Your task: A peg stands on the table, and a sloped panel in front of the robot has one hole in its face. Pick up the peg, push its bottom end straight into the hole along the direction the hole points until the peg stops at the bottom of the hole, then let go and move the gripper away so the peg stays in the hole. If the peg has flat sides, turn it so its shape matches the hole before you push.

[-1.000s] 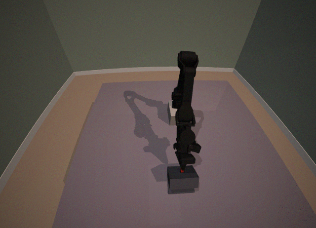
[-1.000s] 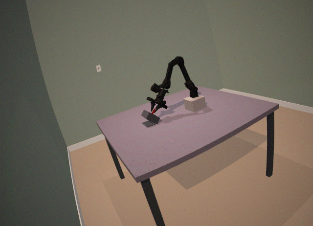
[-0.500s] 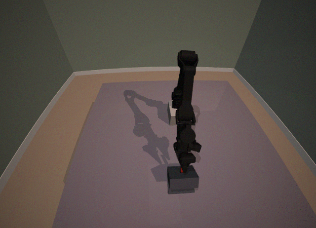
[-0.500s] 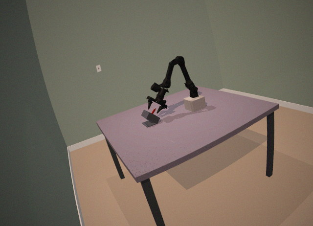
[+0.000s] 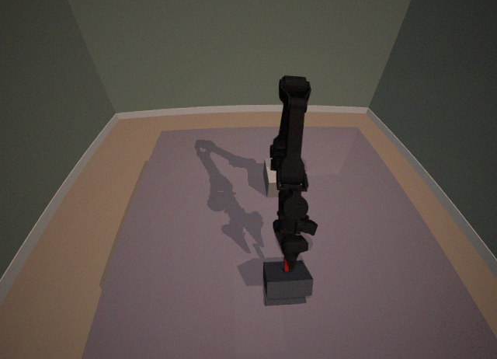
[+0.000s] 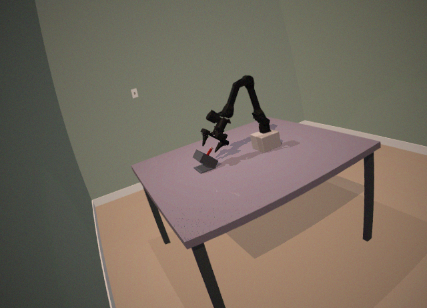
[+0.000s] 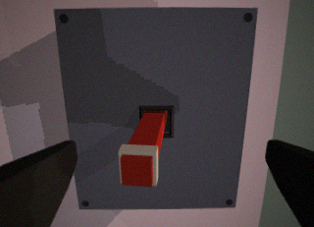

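Observation:
The red square peg (image 5: 286,265) (image 6: 209,151) (image 7: 149,133) has a pale band near its top end. Its lower end is inside the square hole (image 7: 171,125) in the dark grey sloped panel (image 5: 290,287) (image 6: 202,157) (image 7: 206,80). A long part of the peg sticks out of the face. In the wrist view it slants down and left, with a dark gap at the hole's right side. How deep its hidden end sits cannot be told. My gripper (image 5: 291,263) (image 6: 209,148) (image 7: 172,149) is wide open, its fingers apart on either side of the peg, touching nothing.
The panel block stands on a thin grey foot on the mauve table (image 5: 180,266) (image 6: 275,174). The arm's pale base block (image 5: 270,182) (image 6: 265,141) stands farther back on the table. Shadows of the arm lie beside it.

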You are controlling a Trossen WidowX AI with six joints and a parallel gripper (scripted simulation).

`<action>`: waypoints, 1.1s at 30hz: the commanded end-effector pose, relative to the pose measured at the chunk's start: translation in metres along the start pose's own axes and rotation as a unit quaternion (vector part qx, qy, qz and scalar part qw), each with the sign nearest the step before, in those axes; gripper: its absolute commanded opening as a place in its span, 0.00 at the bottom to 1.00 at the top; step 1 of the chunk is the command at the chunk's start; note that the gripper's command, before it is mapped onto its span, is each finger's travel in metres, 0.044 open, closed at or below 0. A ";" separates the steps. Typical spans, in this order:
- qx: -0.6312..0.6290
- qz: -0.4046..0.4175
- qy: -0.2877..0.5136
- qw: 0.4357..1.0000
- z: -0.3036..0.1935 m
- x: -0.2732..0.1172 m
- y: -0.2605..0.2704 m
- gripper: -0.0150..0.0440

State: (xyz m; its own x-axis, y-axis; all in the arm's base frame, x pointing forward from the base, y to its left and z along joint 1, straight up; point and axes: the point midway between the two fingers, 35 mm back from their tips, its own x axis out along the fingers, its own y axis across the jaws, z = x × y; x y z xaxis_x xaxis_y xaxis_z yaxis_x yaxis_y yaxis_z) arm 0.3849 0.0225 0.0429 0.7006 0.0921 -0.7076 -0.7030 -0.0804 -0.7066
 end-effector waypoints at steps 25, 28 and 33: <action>-0.001 0.005 0.000 1.000 0.000 -0.030 -0.002 1.00; -0.001 0.005 0.000 1.000 0.000 -0.033 -0.003 1.00; -0.001 0.005 0.000 1.000 0.000 -0.039 -0.003 1.00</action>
State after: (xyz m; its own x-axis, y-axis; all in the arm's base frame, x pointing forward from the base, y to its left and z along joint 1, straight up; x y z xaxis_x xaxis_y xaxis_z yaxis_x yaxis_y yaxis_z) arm 0.3644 0.0189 0.0712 0.6992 0.0881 -0.7095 -0.7051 -0.0787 -0.7047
